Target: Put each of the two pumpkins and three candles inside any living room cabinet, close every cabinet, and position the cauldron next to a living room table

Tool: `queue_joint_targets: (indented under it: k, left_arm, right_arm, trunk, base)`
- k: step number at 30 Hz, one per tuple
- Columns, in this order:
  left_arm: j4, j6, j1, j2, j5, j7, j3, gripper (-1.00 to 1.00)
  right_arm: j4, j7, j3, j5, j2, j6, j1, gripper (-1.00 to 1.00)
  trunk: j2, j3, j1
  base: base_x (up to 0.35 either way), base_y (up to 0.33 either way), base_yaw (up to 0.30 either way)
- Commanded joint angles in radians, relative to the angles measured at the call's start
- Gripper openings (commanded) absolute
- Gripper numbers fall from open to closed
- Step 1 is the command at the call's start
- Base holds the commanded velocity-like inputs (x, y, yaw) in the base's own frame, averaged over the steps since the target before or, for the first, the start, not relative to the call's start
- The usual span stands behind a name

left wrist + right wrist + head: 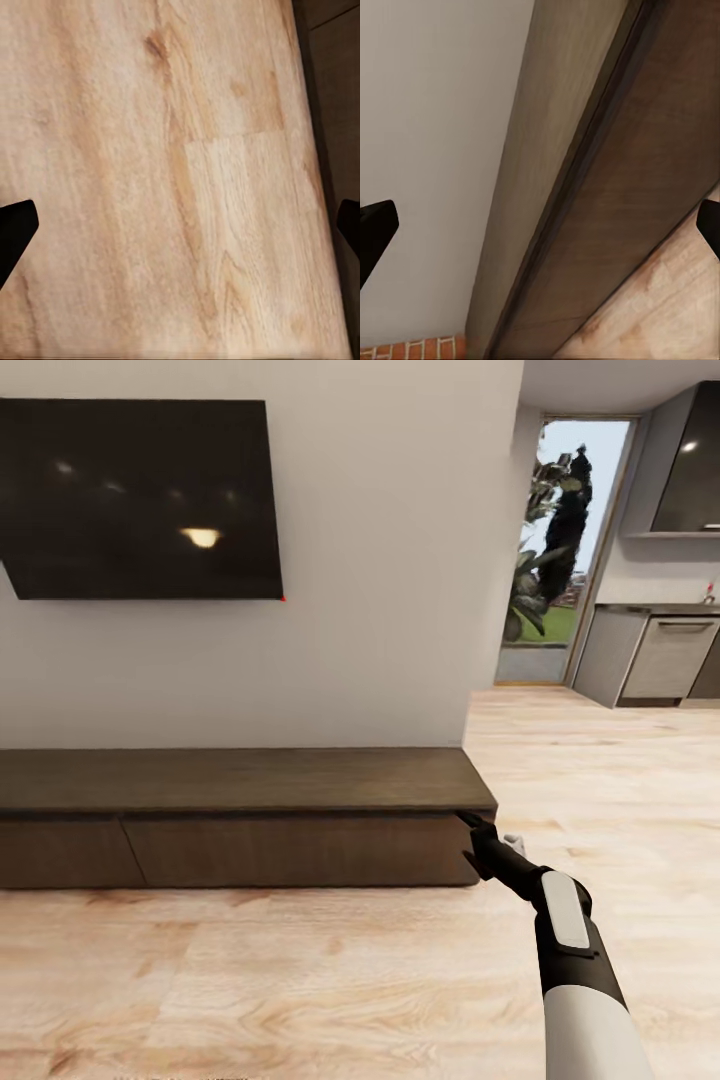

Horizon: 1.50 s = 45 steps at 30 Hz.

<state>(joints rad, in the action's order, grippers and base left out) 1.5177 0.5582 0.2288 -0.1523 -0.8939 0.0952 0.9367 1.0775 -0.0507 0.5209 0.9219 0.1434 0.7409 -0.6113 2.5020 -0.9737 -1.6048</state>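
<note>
So I'm parked in front of the cabinet [240,815], that long low dark-brown unit against the pale wall [380,560], drawer fronts all flush and shut. A big black TV [140,495] hangs above it. My right claw [478,838] is down at the cabinet's right end, just beside the top corner; in the wrist view its fingertips [375,229] sit far apart, so it's spread wide with nothing in it. My left claw [180,229] is spread too, hanging over the light wood floor [150,150]. Off to the right the floor runs to a kitchen with grey units [665,655] and a tall window [565,540].
</note>
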Motion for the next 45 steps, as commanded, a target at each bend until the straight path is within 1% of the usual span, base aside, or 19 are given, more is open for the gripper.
queue_joint_targets:
  k: [1, 5, 8, 10, 13, 14, 16, 20, 21, 24, 26, 27, 30, 31, 35, 37, 38, 40, 45]
  left_arm:
    - [0.002, 0.005, 0.0, 0.0, -0.011, 0.008, 0.001, 1.0]
    - [0.004, 0.005, 0.0, 0.002, -0.014, 0.001, -0.001, 1.0]
    - [0.006, 0.005, 0.0, 0.007, -0.014, 0.0, -0.031, 1.0]
    - [0.006, 0.005, 0.0, 0.01, -0.013, 0.003, -0.056, 1.0]
    - [0.006, 0.005, 0.0, 0.014, -0.004, 0.008, -0.089, 1.0]
    - [0.006, 0.005, 0.0, 0.014, 0.016, 0.01, -0.104, 1.0]
    - [0.006, 0.005, 0.0, 0.015, 0.041, 0.012, -0.115, 1.0]
    - [0.006, 0.005, 0.0, 0.015, 0.077, 0.006, -0.127, 1.0]
    - [0.006, 0.004, 0.0, 0.014, 0.087, 0.004, -0.133, 1.0]
    - [0.006, 0.004, 0.0, 0.014, 0.096, 0.002, -0.143, 1.0]
    - [0.006, 0.003, 0.0, 0.014, 0.099, 0.001, -0.147, 1.0]
    - [0.006, -0.004, 0.0, 0.013, 0.101, 0.001, -0.149, 1.0]
    - [0.006, -0.037, 0.0, 0.01, 0.103, -0.001, -0.153, 1.0]
    - [0.006, -0.065, 0.0, 0.01, 0.103, -0.004, -0.163, 1.0]
    - [0.007, -0.078, 0.0, 0.011, 0.104, -0.005, -0.181, 1.0]
    - [0.007, -0.081, 0.0, 0.012, 0.104, -0.006, -0.188, 1.0]
    - [0.007, -0.083, 0.0, 0.013, 0.104, -0.006, -0.197, 1.0]
    - [0.008, -0.085, 0.0, 0.015, 0.105, -0.005, -0.227, 1.0]
    - [0.013, -0.077, 0.0, 0.015, 0.101, -0.003, -0.238, 1.0]
  right_arm:
    - [0.001, -0.005, 0.003, 0.008, 0.001, 0.004, -0.001, 1.0]
    - [-0.003, -0.002, 0.004, 0.008, 0.002, -0.008, -0.001, 1.0]
    - [-0.059, 0.006, 0.004, 0.011, 0.002, -0.097, -0.001, 1.0]
    - [-0.121, 0.028, 0.004, 0.026, 0.0, -0.159, -0.003, 1.0]
    - [-0.224, 0.144, 0.002, 0.068, -0.003, -0.244, -0.008, 1.0]
    - [-0.294, 0.252, 0.001, 0.091, -0.004, -0.3, -0.016, 1.0]
    - [-0.366, 0.336, 0.0, 0.107, -0.005, -0.357, -0.033, 1.0]
    - [-0.503, 0.423, -0.001, 0.125, -0.006, -0.459, -0.078, 1.0]
    - [-0.561, 0.436, -0.001, 0.127, -0.006, -0.492, -0.104, 1.0]
    - [-0.615, 0.401, -0.002, 0.128, -0.004, -0.527, -0.14, 1.0]
    - [-0.635, 0.356, -0.003, 0.128, -0.003, -0.55, -0.155, 1.0]
    - [-0.649, 0.315, -0.003, 0.13, -0.004, -0.573, -0.165, 1.0]
    - [-0.664, 0.295, -0.004, 0.137, -0.004, -0.597, -0.174, 1.0]
    - [-0.676, 0.365, -0.003, 0.141, -0.005, -0.606, -0.177, 1.0]
    - [-0.684, 0.467, -0.002, 0.142, -0.006, -0.615, -0.175, 1.0]
    - [-0.686, 0.498, -0.001, 0.143, -0.007, -0.621, -0.174, 1.0]
    - [-0.687, 0.512, -0.001, 0.143, -0.007, -0.624, -0.174, 1.0]
    - [-0.688, 0.582, 0.0, 0.144, -0.007, -0.626, -0.171, 1.0]
    - [-0.688, 0.63, 0.0, 0.143, -0.007, -0.627, -0.169, 1.0]
  trunk:
    - [0.0, -0.001, 0.0]
    - [0.0, 0.0, 0.0]
    - [0.0, 0.0, 0.0]
    - [0.0, 0.0, 0.0]
    - [0.0, 0.0, 0.0]
    - [0.0, 0.0, 0.0]
    - [0.0, 0.0, 0.0]
    - [0.0, 0.0, 0.0]
    - [0.0, 0.0, 0.0]
    - [0.0, 0.0, 0.0]
    - [0.0, 0.0, 0.0]
    - [0.0, 0.0, 0.0]
    - [0.0, 0.0, 0.0]
    - [0.0, 0.0, 0.0]
    - [0.0, 0.0, 0.0]
    - [0.0, 0.0, 0.0]
    - [0.0, 0.0, 0.0]
    - [0.0, 0.0, 0.0]
    - [0.0, 0.0, 0.0]
  base:
    - [0.0, -0.171, 0.125]
    - [0.0, -0.101, 0.074]
    - [0.0, -0.036, 0.027]
    - [0.0, -0.021, 0.015]
    - [0.0, -0.012, 0.009]
    - [0.0, -0.006, 0.004]
    - [0.0, -0.004, 0.003]
    - [0.0, -0.002, 0.002]
    - [0.0, -0.001, 0.001]
    - [0.0, 0.0, 0.0]
    - [0.0, 0.0, 0.0]
    - [0.0, 0.0, 0.0]
    - [0.038, 0.022, 0.0]
    - [0.224, 0.091, 0.0]
    - [0.265, 0.097, 0.0]
    - [0.299, 0.1, 0.0]
    - [0.309, 0.1, 0.0]
    - [0.311, 0.099, 0.0]
    - [0.192, 0.066, 0.0]
